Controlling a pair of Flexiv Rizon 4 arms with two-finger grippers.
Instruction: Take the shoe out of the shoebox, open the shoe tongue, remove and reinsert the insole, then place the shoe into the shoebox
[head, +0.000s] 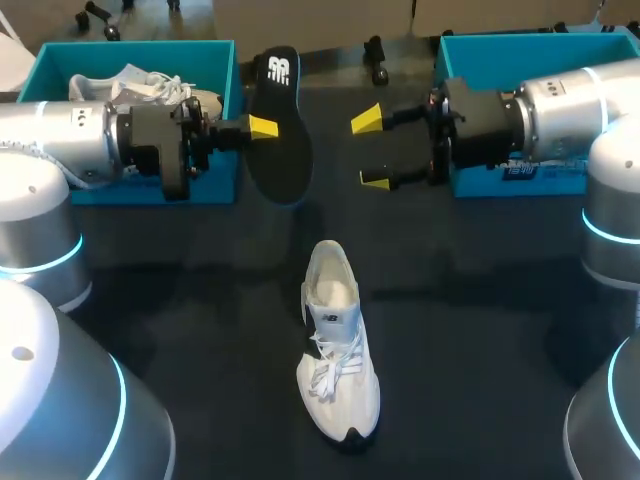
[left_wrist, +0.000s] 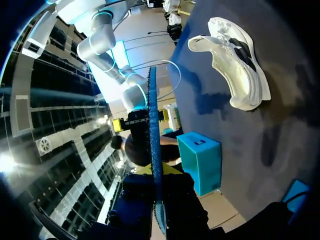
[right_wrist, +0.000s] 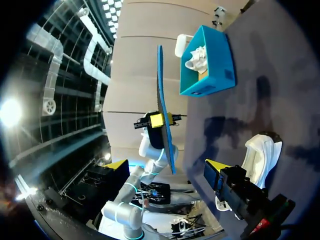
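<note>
The black insole (head: 277, 120) hangs upright above the table, with my left gripper (head: 262, 127) shut on its edge. In the left wrist view the insole (left_wrist: 154, 145) runs edge-on out of my left gripper (left_wrist: 156, 195). My right gripper (head: 370, 150) stands open just right of the insole, facing it and apart from it. In the right wrist view the insole (right_wrist: 165, 115) is ahead of the right gripper (right_wrist: 167, 165). The white shoe (head: 338, 345) lies on the dark table in front, toe toward me, with neither gripper near it.
A teal shoebox (head: 225, 95) at the back left holds another white shoe (head: 140, 85). A second teal shoebox (head: 480, 50) stands at the back right, behind my right arm. The white shoe (left_wrist: 235, 60) and right box (left_wrist: 202, 160) show in the left wrist view.
</note>
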